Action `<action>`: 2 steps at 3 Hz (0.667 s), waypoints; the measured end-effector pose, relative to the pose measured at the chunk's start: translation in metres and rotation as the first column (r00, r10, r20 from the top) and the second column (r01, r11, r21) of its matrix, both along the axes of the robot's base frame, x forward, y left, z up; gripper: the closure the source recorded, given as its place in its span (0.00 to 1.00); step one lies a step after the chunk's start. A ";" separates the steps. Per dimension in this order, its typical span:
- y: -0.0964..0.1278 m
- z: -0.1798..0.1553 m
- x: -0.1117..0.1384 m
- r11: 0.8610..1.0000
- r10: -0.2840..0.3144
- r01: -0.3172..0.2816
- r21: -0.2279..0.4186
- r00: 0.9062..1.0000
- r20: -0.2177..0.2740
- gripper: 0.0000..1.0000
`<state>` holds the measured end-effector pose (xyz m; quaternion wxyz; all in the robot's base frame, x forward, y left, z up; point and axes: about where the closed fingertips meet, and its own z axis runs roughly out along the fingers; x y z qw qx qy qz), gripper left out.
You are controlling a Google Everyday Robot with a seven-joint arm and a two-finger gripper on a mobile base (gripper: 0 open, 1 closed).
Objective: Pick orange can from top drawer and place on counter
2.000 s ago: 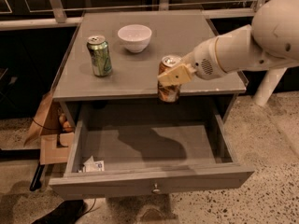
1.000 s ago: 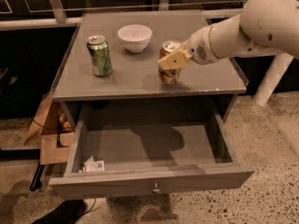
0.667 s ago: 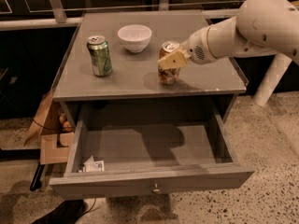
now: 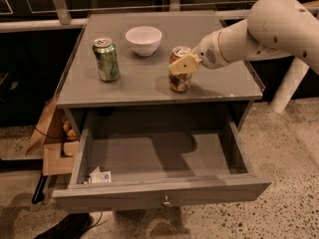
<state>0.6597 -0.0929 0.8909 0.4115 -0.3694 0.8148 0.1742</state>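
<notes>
The orange can (image 4: pixel 179 83) stands upright on the counter (image 4: pixel 129 86), right of centre and near its front edge. My gripper (image 4: pixel 180 65) reaches in from the right on a white arm and is shut on the can's middle; one pale finger (image 4: pixel 182 63) covers the can's side. The can's base appears to rest on the counter. The top drawer (image 4: pixel 209 195) is pulled fully open below, with its small round knob (image 4: pixel 166 201) at the centre of the front panel.
A green can (image 4: pixel 106 59) stands at the counter's left and a white bowl (image 4: pixel 143 40) at the back centre. A small paper scrap (image 4: pixel 99 176) lies in the drawer's front left corner. A cardboard box (image 4: pixel 52 143) sits on the floor at left, a white post (image 4: pixel 289 83) at right.
My gripper carried the orange can from above the counter's front edge back over the counter and lowered it. Over the last second it has hardly moved.
</notes>
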 end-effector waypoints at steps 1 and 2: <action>0.000 0.000 0.000 1.000 0.000 0.000 0.000 1.000 0.000 0.81; 0.000 0.000 0.000 1.000 0.000 0.000 0.000 1.000 0.000 0.58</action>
